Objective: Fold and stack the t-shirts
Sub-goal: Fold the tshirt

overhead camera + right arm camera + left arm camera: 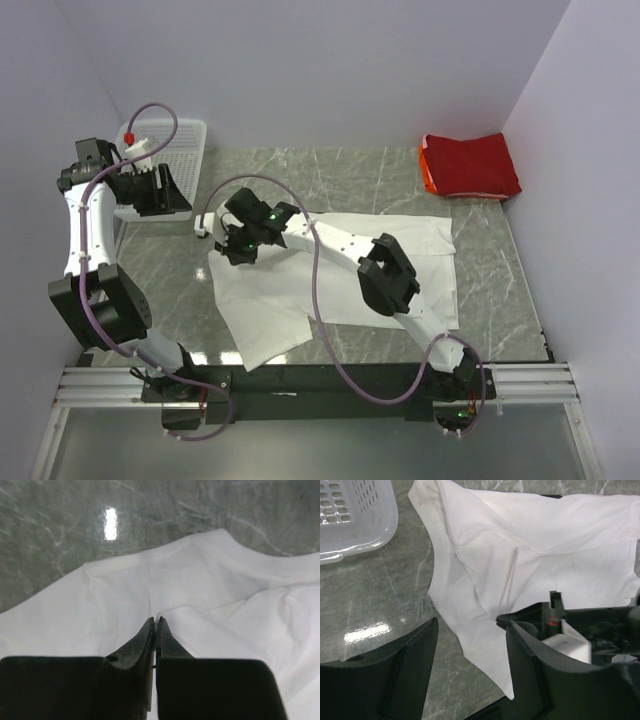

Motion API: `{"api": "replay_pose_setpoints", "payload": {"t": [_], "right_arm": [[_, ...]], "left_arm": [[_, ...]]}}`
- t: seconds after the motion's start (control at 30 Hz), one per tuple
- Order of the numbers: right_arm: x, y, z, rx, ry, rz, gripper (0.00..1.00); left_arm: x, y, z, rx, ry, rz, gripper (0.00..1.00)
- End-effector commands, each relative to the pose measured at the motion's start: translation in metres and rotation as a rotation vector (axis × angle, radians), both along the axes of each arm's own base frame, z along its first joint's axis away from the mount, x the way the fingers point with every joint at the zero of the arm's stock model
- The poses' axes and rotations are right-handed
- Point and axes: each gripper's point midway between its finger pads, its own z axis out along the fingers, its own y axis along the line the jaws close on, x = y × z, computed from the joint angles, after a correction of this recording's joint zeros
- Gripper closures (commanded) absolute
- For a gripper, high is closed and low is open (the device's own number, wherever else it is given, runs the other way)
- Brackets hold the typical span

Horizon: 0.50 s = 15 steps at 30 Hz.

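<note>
Count on the marble table (340, 180): one mesh basket (188, 135), two t-shirts and two grippers.

1. The left gripper (160, 190) hung just in front of the basket. Its fingers were spread wide with nothing between them.
2. The right gripper (240, 248) sat to the right of the basket and nearer the table's front edge. Its tips were pressed together on a raised fold of the white t-shirt (425, 255).
3. The white t-shirt lay spread and creased to the right of the basket, its long axis running left to right. One corner trailed toward the front edge (which end carried the collar could not be told).
4. The red t-shirt (470, 165) lay folded far to the right of the basket, level with it at the back of the table and well apart from the white one. Its long axis ran left to right, and its orange edge (427, 175) faced the basket.
</note>
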Motion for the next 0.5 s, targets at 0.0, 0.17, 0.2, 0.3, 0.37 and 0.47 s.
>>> {"api": "replay_pose_setpoints", "payload": {"t": [0.0, 0.17, 0.2, 0.3, 0.37, 0.47], "right_arm": [[0.001, 0.006, 0.064, 0.131, -0.028, 0.007, 1.00], [-0.004, 0.003, 0.064, 0.129, -0.004, 0.021, 1.00], [-0.007, 0.002, 0.062, 0.124, 0.007, 0.028, 1.00], [-0.011, -0.003, 0.061, 0.124, 0.019, 0.044, 1.00], [-0.017, -0.007, 0.055, 0.108, 0.036, 0.061, 1.00], [-0.026, -0.012, 0.052, 0.096, 0.068, 0.092, 1.00]], "left_arm": [[0.006, 0.005, 0.000, 0.010, -0.018, 0.018, 0.38], [0.007, 0.011, -0.005, 0.044, -0.002, 0.040, 0.39], [0.007, 0.013, -0.004, 0.049, -0.006, 0.044, 0.39], [0.007, 0.015, -0.005, 0.065, -0.006, 0.050, 0.39], [0.007, 0.016, -0.006, 0.070, -0.005, 0.053, 0.39], [0.007, 0.017, -0.008, 0.071, 0.000, 0.057, 0.39]]}}
